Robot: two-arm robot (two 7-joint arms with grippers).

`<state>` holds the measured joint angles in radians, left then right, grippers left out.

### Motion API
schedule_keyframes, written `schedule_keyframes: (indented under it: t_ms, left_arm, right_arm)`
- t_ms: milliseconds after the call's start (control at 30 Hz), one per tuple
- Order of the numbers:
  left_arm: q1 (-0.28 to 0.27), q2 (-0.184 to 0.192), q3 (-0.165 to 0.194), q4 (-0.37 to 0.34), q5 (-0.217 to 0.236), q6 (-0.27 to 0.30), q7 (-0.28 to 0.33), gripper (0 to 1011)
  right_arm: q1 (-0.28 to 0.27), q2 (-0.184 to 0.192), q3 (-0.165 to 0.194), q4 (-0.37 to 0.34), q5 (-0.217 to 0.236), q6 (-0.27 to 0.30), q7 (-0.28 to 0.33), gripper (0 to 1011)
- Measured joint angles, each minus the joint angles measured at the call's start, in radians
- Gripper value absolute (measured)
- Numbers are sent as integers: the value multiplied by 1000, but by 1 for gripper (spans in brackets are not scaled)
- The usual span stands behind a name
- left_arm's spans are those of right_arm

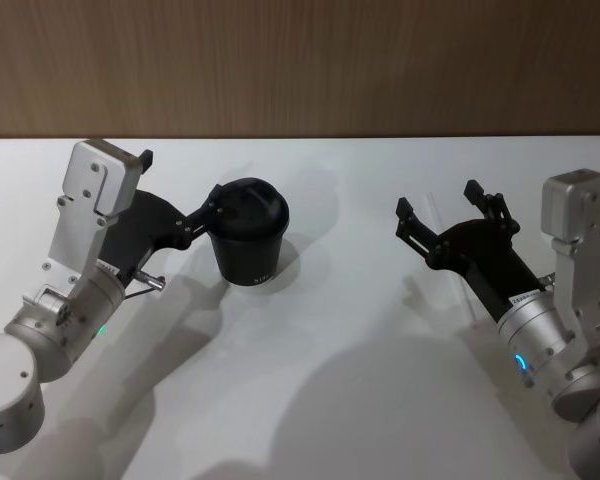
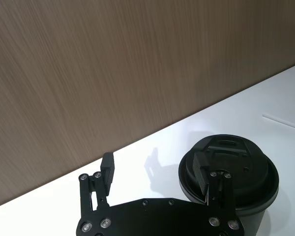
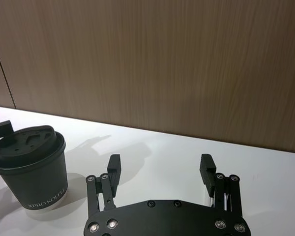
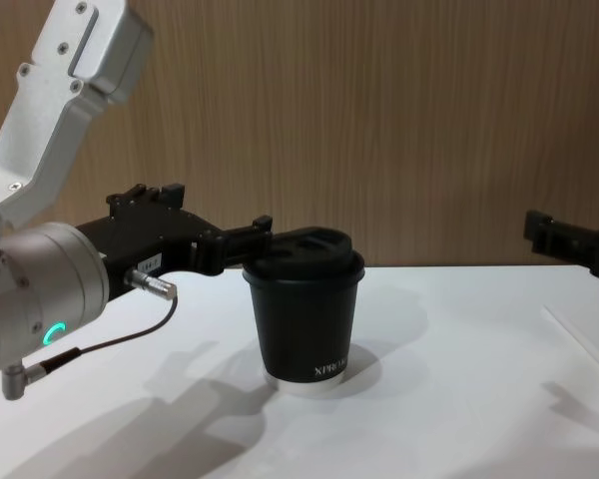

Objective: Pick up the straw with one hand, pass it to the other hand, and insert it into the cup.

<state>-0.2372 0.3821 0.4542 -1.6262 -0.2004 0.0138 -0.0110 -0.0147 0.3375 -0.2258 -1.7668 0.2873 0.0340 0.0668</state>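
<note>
Wood-panelled wall (image 1: 300,65) across the back, white worktop (image 1: 330,400) below it, and you have both arms out over it. Your left arm comes in from the front left corner, with a green ring light (image 4: 52,334) on its silver wrist (image 4: 40,289) and a thin dark cable (image 4: 110,344) looping under it. The left gripper (image 2: 155,169) is spread wide with nothing between the fingers. One finger (image 2: 201,172) sits right at the left rim of the lid (image 2: 236,162) of the cup (image 1: 248,240) (touching or a hair above it, you can't tell from here). The other stands off to the side over bare worktop.

Your right gripper (image 1: 437,198) hangs over the right half of the worktop, towards the back edge and well apart from the cup. It too is spread open and carries nothing, and a blue light (image 1: 521,362) shows on its wrist.

Now the cup: it stands upright left of the middle, towards the back edge. It's small and black, a paper body tapering down to a white base rim, with small white lettering low on its side. The black plastic lid is seated on top, and its raised sip section is plain in both wrist views.

Smallest of all is the straw (image 4: 579,344). It's a thin, pale, straight line lying flat on the right part of the worktop, near your right gripper and well clear of the cup. It is barely distinct from the white surface.
</note>
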Motion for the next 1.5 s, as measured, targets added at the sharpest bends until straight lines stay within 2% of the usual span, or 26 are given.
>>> schedule_keyframes:
  t_ms: [1100,1500]
  left_arm:
    - [0,0,0,0,0,0,0,1003]
    - [0,0,0,0,0,0,0,1003]
  right_arm:
    - [-3,-1,2,-3,-2,1,-1,1001]
    - [-28,-4,14,-40,-24,32,-27,1001]
